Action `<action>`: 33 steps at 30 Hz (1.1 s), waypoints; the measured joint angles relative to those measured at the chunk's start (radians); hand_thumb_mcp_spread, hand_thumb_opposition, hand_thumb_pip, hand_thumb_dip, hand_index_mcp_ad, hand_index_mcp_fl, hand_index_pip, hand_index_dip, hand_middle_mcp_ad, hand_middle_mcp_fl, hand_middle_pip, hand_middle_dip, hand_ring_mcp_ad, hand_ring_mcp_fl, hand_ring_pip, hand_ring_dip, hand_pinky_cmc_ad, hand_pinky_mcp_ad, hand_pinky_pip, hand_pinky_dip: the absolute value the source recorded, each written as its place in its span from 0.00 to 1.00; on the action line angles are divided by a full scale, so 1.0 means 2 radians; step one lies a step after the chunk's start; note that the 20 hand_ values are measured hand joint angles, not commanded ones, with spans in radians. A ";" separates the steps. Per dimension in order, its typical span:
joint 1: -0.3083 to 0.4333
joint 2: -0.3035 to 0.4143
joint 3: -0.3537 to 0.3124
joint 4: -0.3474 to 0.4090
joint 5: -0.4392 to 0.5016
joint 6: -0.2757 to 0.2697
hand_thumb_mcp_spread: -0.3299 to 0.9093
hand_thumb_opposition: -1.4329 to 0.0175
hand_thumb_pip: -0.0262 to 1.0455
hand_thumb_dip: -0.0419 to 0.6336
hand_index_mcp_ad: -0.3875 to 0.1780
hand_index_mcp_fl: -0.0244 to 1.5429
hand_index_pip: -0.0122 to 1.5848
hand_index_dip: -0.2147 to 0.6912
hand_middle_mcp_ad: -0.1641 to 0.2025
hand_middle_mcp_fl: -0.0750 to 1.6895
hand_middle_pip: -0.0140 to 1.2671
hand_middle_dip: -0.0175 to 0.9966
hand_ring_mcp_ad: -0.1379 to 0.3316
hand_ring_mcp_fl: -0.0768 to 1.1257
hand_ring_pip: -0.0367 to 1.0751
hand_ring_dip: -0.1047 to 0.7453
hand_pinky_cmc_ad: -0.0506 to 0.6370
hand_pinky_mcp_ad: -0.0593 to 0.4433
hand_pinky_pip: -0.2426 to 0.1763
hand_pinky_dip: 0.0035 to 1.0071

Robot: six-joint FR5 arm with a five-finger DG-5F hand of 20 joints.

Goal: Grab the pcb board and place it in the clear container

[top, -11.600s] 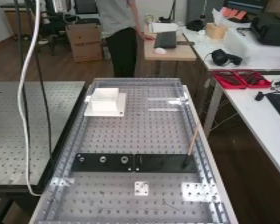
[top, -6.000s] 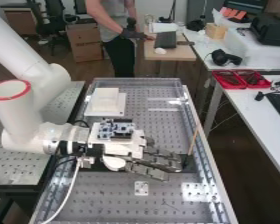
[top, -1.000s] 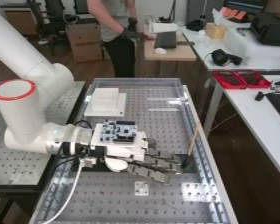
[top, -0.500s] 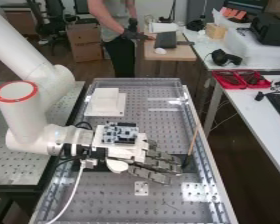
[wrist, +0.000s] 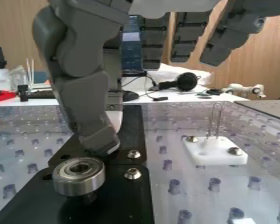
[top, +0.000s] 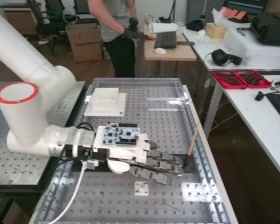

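Hand (top: pixel 154 164) is held above black plate (wrist: pixel 127 200), fingers straight, apart. PCB (top: pixel 121 133) is carried atop hand. Bearing (wrist: pixel 79 176) is seated on plate, near thumb.

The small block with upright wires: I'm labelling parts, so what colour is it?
The small block is white, seen best in the wrist view.

The place looks like a robotics lab with an office side to it. A white robot arm (top: pixel 34 75) extends over a tabletop (top: pixel 111 200) patterned with rows of holes, and a similar tabletop (top: pixel 14 172) stands beside it. A metal bearing (wrist: pixel 79 186) and bolts (wrist: pixel 133 173) sit on black plates (wrist: pixel 124 205). Around are a white desk (top: pixel 250 107) bearing headphones (top: pixel 220 57) and red trays (top: pixel 230 88), an office chair (top: pixel 52 22) and a cardboard box (top: pixel 86 52).
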 joint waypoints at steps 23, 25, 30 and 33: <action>0.020 0.069 -0.036 0.044 0.009 0.058 0.86 0.40 0.42 0.43 0.30 0.33 0.91 0.39 0.61 0.08 0.12 0.16 0.51 0.09 0.12 0.17 0.55 0.41 0.44 0.18; 0.029 0.080 -0.044 0.055 0.008 0.067 0.86 0.40 0.42 0.43 0.30 0.33 0.91 0.39 0.61 0.08 0.12 0.16 0.51 0.09 0.12 0.17 0.55 0.41 0.44 0.18; 0.068 0.105 -0.067 0.088 0.008 0.095 0.86 0.39 0.42 0.43 0.30 0.34 0.90 0.39 0.61 0.08 0.12 0.16 0.51 0.09 0.12 0.17 0.55 0.41 0.44 0.18; 0.094 0.115 -0.077 0.103 0.010 0.110 0.86 0.39 0.42 0.43 0.30 0.34 0.90 0.39 0.61 0.08 0.12 0.16 0.51 0.09 0.12 0.17 0.55 0.41 0.44 0.18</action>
